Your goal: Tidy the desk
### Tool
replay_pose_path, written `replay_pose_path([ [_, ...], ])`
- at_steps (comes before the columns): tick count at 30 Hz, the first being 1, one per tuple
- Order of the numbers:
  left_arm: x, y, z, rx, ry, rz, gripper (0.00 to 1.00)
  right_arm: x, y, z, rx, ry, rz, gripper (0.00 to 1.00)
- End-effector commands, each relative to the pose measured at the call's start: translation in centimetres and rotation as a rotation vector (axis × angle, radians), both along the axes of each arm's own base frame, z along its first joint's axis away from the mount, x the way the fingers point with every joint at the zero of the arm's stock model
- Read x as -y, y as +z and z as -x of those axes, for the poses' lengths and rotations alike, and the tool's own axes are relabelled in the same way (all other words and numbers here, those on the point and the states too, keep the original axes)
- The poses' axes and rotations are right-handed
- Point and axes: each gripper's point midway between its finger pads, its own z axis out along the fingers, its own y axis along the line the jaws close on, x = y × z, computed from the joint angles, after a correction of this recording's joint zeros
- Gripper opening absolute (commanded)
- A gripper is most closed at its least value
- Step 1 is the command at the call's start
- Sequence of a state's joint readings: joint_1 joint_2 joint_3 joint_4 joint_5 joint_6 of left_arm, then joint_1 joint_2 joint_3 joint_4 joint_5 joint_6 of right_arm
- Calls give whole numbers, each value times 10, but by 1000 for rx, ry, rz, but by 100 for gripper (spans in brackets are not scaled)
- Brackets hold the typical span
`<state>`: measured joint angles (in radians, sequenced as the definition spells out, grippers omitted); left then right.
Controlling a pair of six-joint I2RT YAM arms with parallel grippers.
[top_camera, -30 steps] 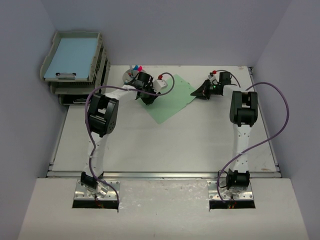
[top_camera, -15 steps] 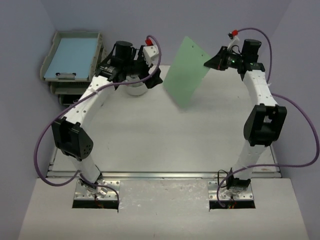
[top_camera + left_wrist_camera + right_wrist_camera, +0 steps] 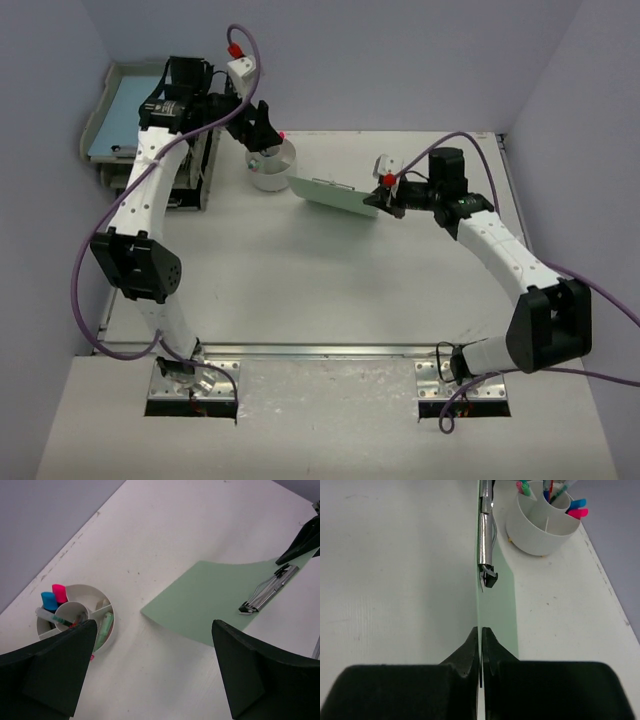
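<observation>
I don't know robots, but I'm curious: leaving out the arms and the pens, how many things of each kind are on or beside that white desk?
Clipboards: 2, the green clipboard and the blue clipboard
Pen holder: 1
Tray stack: 1
Total: 4

The large flat white rectangular counter [image 3: 330, 290] lies horizontal and level, filling the middle of the top view. Its long sides run left to right. A metal rail [image 3: 330, 349] runs the full length of the near long edge. The far long edge meets a pale grey-violet wall [image 3: 400, 60]. The surface is matte and smooth. The wrist views show small dark specks and faint scuff marks on it, most of them in a line close to the far edge.
</observation>
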<state>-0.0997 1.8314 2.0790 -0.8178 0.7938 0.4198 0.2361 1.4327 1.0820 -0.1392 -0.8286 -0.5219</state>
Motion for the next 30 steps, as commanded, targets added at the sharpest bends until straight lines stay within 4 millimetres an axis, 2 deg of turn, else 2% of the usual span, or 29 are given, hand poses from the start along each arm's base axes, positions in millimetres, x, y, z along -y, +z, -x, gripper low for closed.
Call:
replay_pose_path([
  [1,13,0,38,28,-162,3,96,11,-39,14,184,52,189,0],
  [5,7,-23,52,33,-200,-66,95,5,-66,44,228,142,256,2],
  [6,5,-33,54,30,-210,-88,95,4,-74,54,225,168,274,13],
  [7,3,-35,57,33,-213,-98,95,4,-78,60,219,183,282,38],
  [10,0,-51,62,30,-235,-132,95,5,-84,73,205,216,303,82],
  [11,0,-55,63,32,-244,-142,95,6,-86,77,202,223,310,94],
  [12,-1,-58,64,33,-251,-152,95,8,-86,81,200,232,318,99],
  [16,0,-76,69,29,-298,-211,95,12,-82,93,182,244,320,99],
  [18,11,-97,79,16,-354,-308,93,9,-68,93,131,192,275,99],
  [21,30,-128,95,-20,-403,-428,89,9,-52,81,42,78,218,99],
  [23,50,-148,109,-46,-421,-477,86,16,-40,61,-108,-121,136,99],
  [24,61,-159,119,-68,-429,-493,85,23,-36,49,-206,-238,86,99],
  [25,65,-164,121,-76,-432,-499,85,32,-35,42,-236,-294,66,99],
  [27,80,-183,137,-132,-456,-523,84,76,-39,15,-434,-559,-46,99],
  [30,95,-207,152,-196,-466,-539,83,139,-48,-7,-692,-875,-239,99],
])
